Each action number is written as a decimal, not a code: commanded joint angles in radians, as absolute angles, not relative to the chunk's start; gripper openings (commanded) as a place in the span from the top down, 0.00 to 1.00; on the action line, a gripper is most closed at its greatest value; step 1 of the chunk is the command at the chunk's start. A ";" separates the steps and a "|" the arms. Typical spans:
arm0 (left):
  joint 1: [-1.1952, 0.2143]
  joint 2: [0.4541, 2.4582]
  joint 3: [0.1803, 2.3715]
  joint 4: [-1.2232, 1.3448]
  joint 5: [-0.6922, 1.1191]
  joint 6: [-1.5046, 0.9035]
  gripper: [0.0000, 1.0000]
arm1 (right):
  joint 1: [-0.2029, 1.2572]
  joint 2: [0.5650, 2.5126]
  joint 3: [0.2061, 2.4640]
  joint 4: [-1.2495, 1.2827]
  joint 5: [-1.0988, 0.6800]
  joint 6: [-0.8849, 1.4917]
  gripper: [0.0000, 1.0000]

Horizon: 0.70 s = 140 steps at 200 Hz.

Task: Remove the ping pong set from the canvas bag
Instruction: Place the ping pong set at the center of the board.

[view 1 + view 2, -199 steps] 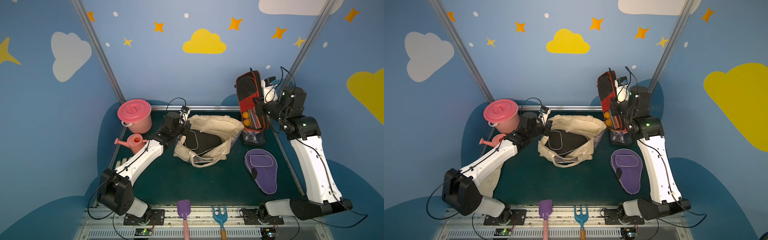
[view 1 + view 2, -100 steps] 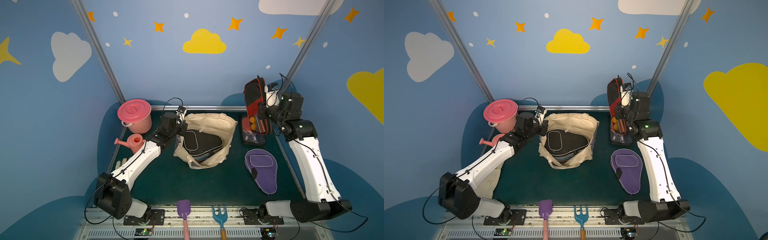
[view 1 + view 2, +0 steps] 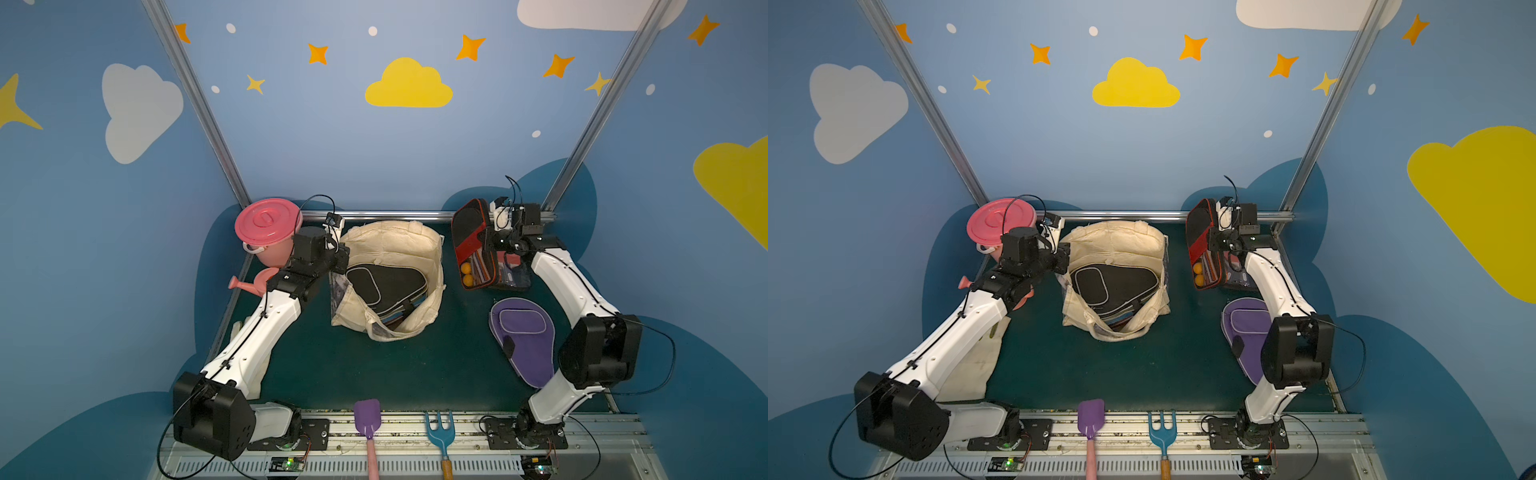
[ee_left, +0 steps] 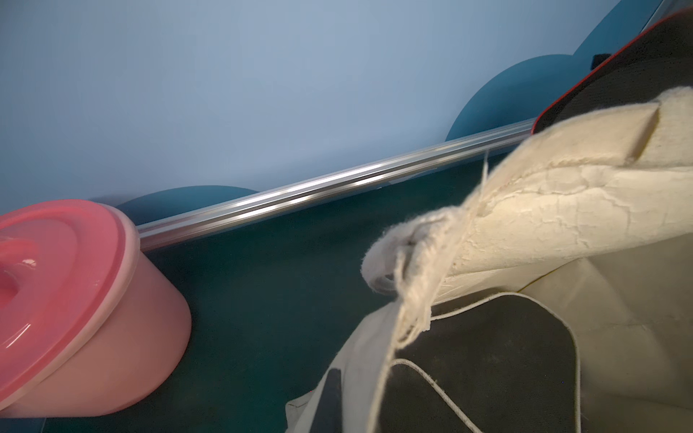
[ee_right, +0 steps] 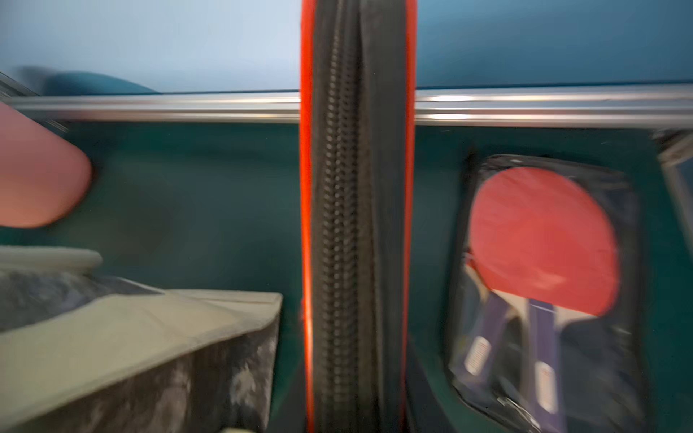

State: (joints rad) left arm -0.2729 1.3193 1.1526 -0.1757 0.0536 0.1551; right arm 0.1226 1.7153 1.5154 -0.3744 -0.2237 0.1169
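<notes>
Likely mid set-down: right jaws pinch red-edged case (image 3: pixel 469 232) upright, low over bench (image 3: pixel 353 374) beside paddle pack (image 5: pixel 543 243); left jaws pressed together on bag (image 3: pixel 395 245) rim. Next: release.

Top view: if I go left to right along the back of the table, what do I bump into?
Pink bucket → canvas bag → black case with red edges, standing upright.

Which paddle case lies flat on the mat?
The purple fabric paddle-shaped case with white piping; the black fabric case sits in the cream canvas tote.
</notes>
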 commanded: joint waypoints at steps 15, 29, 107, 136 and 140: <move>-0.267 1.305 1.173 -0.081 0.103 0.123 0.96 | 0.096 1.853 1.618 -0.188 -0.453 0.296 1.00; -0.268 1.312 1.176 -0.078 0.123 0.117 0.96 | 0.079 1.936 1.675 -0.214 -0.521 0.329 1.00; -0.293 1.323 1.173 -0.053 0.269 0.138 0.96 | -0.044 2.257 1.854 -0.387 -0.712 0.342 1.00; -0.301 1.333 1.173 -0.042 0.279 0.138 0.96 | -0.043 2.353 1.947 -0.518 -0.677 0.268 1.00; -0.303 1.334 1.173 -0.041 0.279 0.138 0.96 | -0.041 2.361 1.952 -0.525 -0.670 0.262 1.00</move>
State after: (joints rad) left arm -0.2867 1.3369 1.1526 -0.1562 0.2249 0.1345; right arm -0.0547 2.3081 1.8977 -0.4267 -0.7090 0.3630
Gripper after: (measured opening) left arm 0.058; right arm 0.206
